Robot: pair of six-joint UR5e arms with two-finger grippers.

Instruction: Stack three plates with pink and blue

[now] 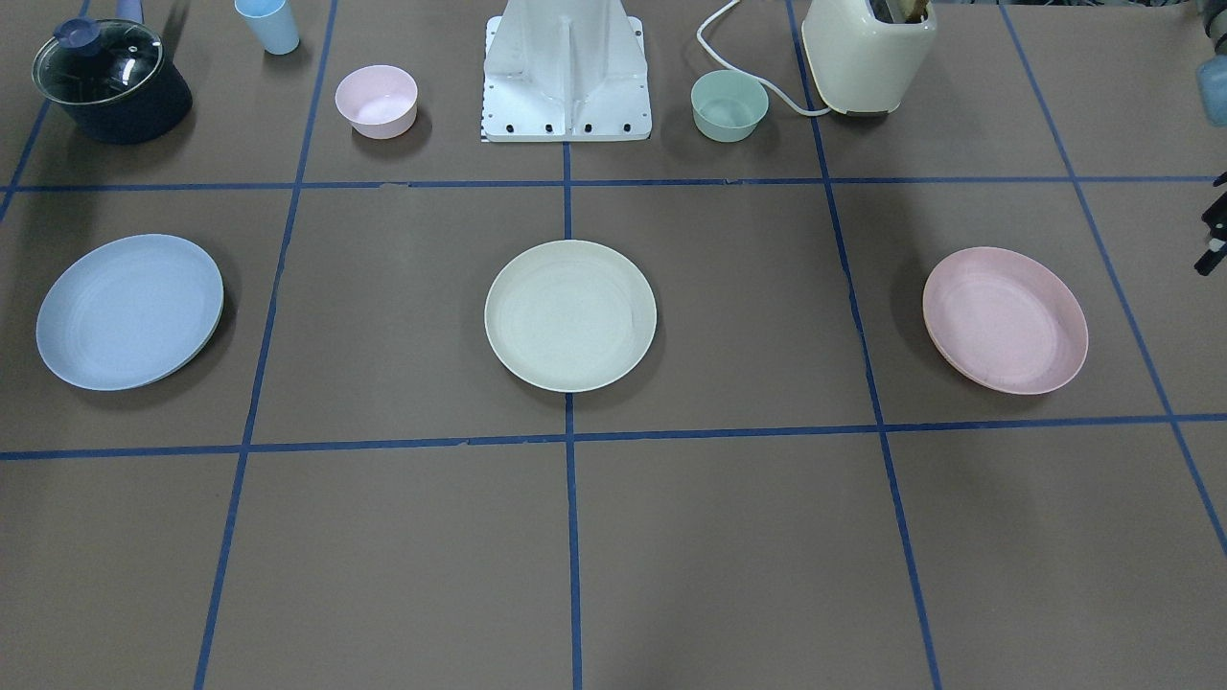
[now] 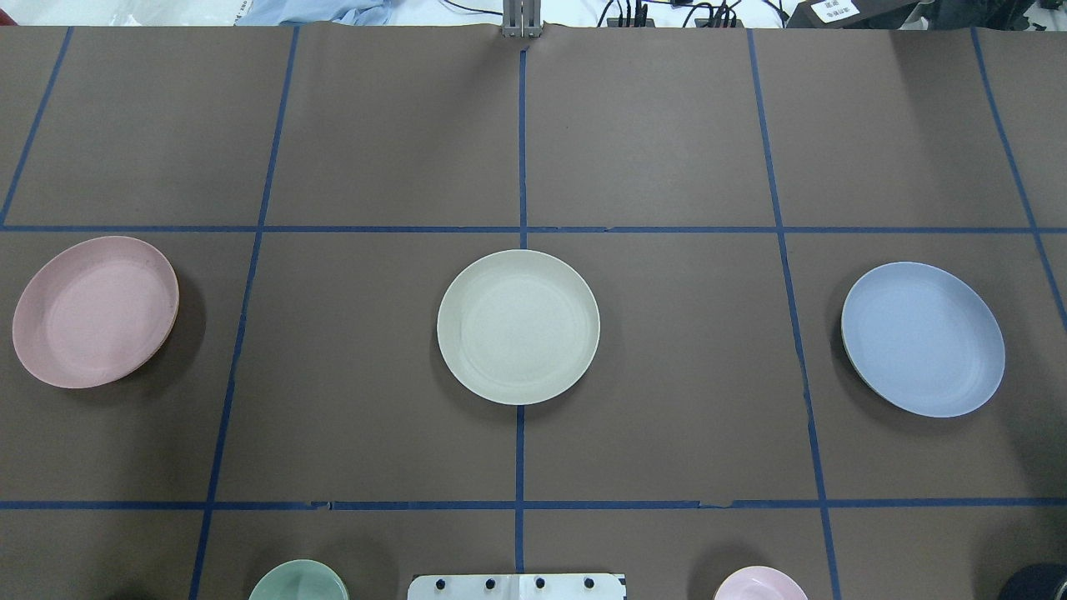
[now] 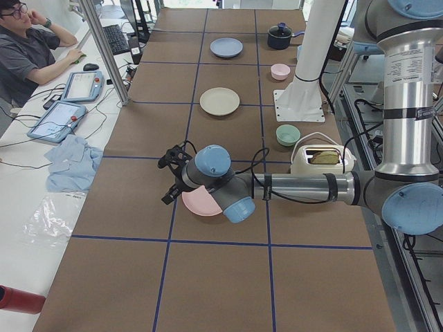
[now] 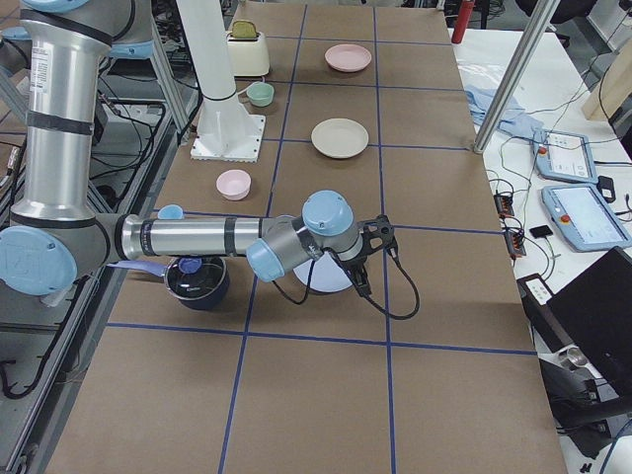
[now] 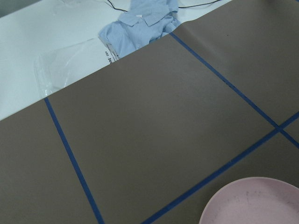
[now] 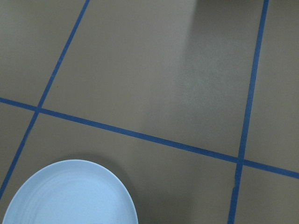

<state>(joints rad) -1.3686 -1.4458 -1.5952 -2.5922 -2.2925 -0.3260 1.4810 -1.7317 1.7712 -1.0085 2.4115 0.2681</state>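
Observation:
Three plates lie apart in a row on the brown table. The cream plate (image 1: 570,316) (image 2: 518,327) is in the middle. The pink plate (image 1: 1005,319) (image 2: 94,311) is on my left side, the blue plate (image 1: 129,311) (image 2: 923,338) on my right. My left gripper (image 3: 168,181) hovers by the pink plate (image 3: 201,202), whose rim shows in the left wrist view (image 5: 252,203). My right gripper (image 4: 378,237) hovers by the blue plate (image 4: 331,279), seen in the right wrist view (image 6: 70,193). Both grippers are open.
Near the robot base (image 1: 566,81) stand a lidded dark pot (image 1: 110,81), a light blue cup (image 1: 268,24), a small pink bowl (image 1: 377,101), a green bowl (image 1: 729,105) and a cream toaster (image 1: 868,53). An operator (image 3: 28,48) sits at the far side.

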